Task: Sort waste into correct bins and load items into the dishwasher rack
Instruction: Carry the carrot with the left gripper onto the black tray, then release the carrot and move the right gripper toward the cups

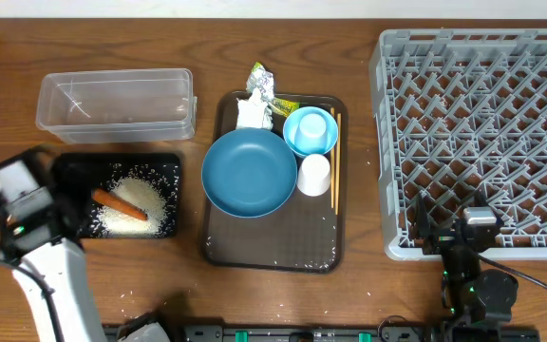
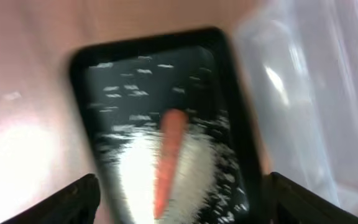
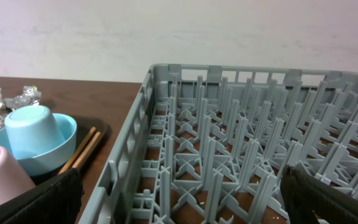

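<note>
Where the overhead view takes in the whole table [image 1: 160,275], the grey dishwasher rack [image 1: 380,142] fills the right side and runs past the frame's right edge, its upright pegs standing in open rows. A bare strip of wood separates it from the brown tray [image 1: 273,252] at the centre. At upper left sits the clear tub [image 1: 150,114], with the black bin [image 1: 74,176] just in front of it across a narrow gap.

The large blue bowl [image 1: 250,171] overhangs the tray's left rim. Against its upper right sits the small light-blue bowl [image 1: 290,138] with a light-blue cup [image 1: 313,128] in it, and a whitish cup [image 1: 313,175] stands just below. The chopsticks [image 1: 333,176] lie along the tray's right rim. Crumpled tissue [image 1: 252,114], foil [image 1: 260,84] and a yellow-green packet [image 1: 285,104] crowd the tray's far edge. In the black bin a rice heap [image 1: 145,204] carries the orange carrot [image 1: 119,204], lying slantwise. Loose grains dot the bin, tray and table.

The left tool [image 2: 182,202] hangs at the bin's left end, fingers wide apart and gripping nothing. Its wrist view is blurred, yet it shows the carrot lengthwise on the rice. The right tool [image 3: 182,199] sits at the rack's near edge, fingers fully spread with nothing between them. Its wrist view shows the rack's side wall and the height of the pegs, which the overhead view flattens.
</note>
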Tool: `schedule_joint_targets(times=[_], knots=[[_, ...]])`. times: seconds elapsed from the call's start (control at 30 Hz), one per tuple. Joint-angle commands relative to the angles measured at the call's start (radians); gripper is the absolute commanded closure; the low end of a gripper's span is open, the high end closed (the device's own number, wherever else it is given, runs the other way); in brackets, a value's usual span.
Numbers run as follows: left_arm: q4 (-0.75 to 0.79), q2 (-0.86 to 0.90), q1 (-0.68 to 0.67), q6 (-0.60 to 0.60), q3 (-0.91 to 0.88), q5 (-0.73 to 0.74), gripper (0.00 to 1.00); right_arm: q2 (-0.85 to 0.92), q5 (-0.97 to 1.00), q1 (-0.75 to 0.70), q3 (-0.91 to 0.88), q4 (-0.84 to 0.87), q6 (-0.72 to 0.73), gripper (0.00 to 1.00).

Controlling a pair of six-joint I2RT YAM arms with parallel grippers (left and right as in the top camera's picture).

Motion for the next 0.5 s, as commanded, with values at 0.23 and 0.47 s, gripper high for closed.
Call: schedule_joint_targets(times=[0.23,0.47], knots=[[-0.12,0.014,0.125,0.002,0.021,-0.002,0.11,-0.004,0.002,-0.002,-0.002,-0.004,-0.008,0.01],[-0.119,0.014,0.125,0.002,0.021,-0.002,0.1,-0.004,-0.043,-0.002,-0.002,0.085,0.034,0.01]])
